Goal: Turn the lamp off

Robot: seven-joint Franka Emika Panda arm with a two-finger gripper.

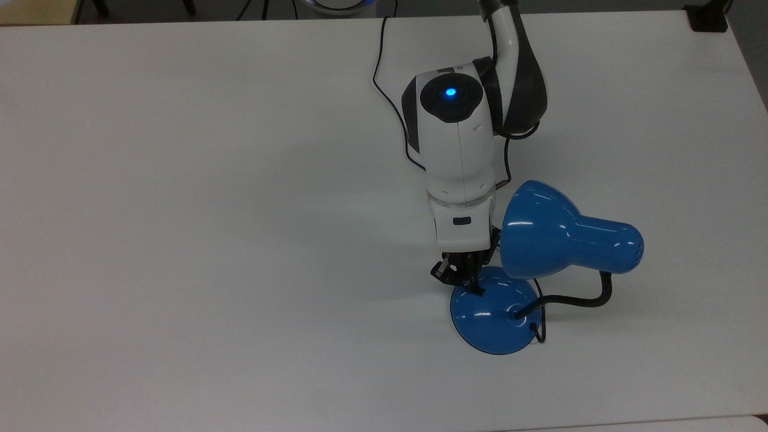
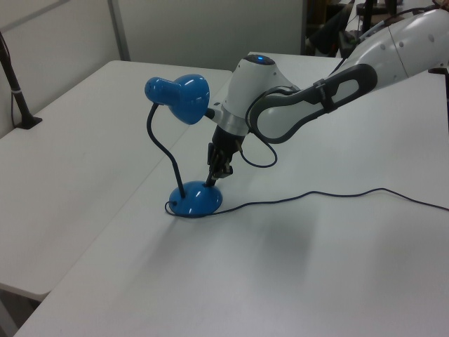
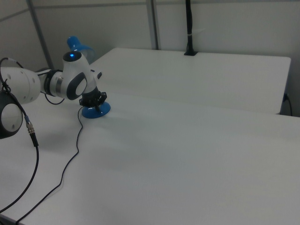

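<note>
Lab: white tables (image 1: pixel 180 180), partition walls (image 3: pixel 225 23)

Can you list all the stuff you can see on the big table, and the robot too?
Lamp: one, glossy blue with a black bendy neck, toward the top view's right; its light looks off.
Lamp base: one, round blue dome, sitting on the table under the shade.
Cord: one, thin and black, trailing from the base across the table.
Table: white, wide, under everything.
Black post: one, at the far table edge in the right view.
Robot arm: one, white and grey with a blue light on top.
End effector: one, black, tip down on the lamp base.
</note>
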